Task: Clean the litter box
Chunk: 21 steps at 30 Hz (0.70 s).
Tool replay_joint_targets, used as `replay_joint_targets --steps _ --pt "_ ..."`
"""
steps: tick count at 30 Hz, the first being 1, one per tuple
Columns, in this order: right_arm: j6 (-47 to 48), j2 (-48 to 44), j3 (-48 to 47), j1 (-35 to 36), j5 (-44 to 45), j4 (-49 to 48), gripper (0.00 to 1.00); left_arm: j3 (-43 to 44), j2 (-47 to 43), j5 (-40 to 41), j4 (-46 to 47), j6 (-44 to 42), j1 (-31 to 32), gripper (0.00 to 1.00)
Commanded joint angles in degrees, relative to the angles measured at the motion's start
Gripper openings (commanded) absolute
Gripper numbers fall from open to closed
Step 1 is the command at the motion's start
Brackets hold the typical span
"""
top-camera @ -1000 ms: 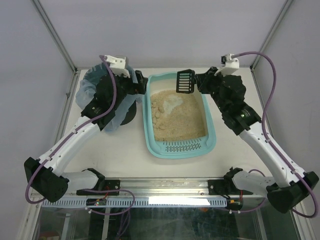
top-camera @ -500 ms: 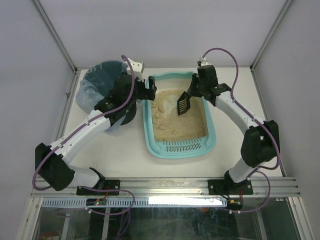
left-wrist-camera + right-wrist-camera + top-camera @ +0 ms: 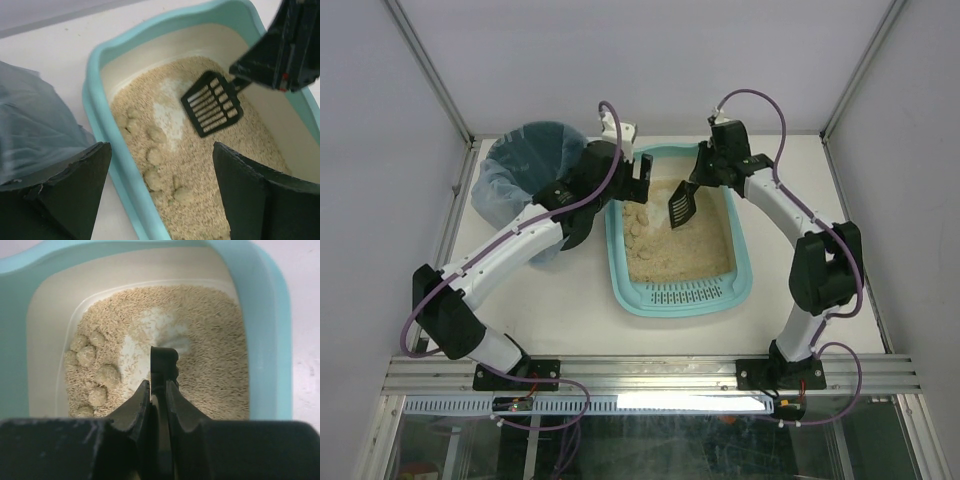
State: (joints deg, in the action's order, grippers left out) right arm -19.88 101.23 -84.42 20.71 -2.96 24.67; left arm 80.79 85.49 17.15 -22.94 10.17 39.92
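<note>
Light teal rectangular plastic litter box (image 3: 680, 308) sits mid-table, just beside the round dark bagged bin (image 3: 510, 175). Over its far-left rim hovers the left gripper (image 3: 638, 180), jaws spread. The right gripper (image 3: 697, 182) clamps a black slotted scoop (image 3: 680, 208) above the litter.

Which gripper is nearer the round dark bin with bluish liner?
Left. The open left gripper is beside the bin, at the light teal plastic litter box's rim; the right gripper, shut on the black slotted scoop, is across the box.

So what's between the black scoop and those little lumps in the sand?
Just a pale patch where the litter looks scraped thin, nothing else. The left wrist view shows it lying between the scoop and the lumps.
</note>
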Motion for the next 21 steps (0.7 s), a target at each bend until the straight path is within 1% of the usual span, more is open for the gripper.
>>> replay_joint_targets --steps 1,5,8,11,15,21 --pt "5.68 -5.74 -6.12 -0.23 8.28 3.02 0.0 5.15 0.49 3.42 -9.28 3.37 3.73 0.85" --pt "9.62 -6.78 -8.97 -0.16 15.45 7.91 0.0 5.04 -0.59 2.71 -14.6 7.17 4.52 0.86" --pt "11.37 -5.77 -10.64 0.31 18.9 10.93 0.0 4.31 -1.32 2.14 -18.12 9.29 5.26 0.85" --pt "12.61 -4.28 -11.68 2.4 23.27 12.3 0.0 2.3 -2.36 2.67 -20.89 11.64 6.21 0.84" --pt "15.16 -1.62 -14.02 5.73 31.2 12.57 0.0 -2.0 -5.57 3.81 -21.85 14.9 6.55 0.84" --pt "19.69 4.69 -19.51 9.77 40.85 14.46 0.0 -6.94 -7.73 2.26 -21.86 17.1 6.91 0.83"
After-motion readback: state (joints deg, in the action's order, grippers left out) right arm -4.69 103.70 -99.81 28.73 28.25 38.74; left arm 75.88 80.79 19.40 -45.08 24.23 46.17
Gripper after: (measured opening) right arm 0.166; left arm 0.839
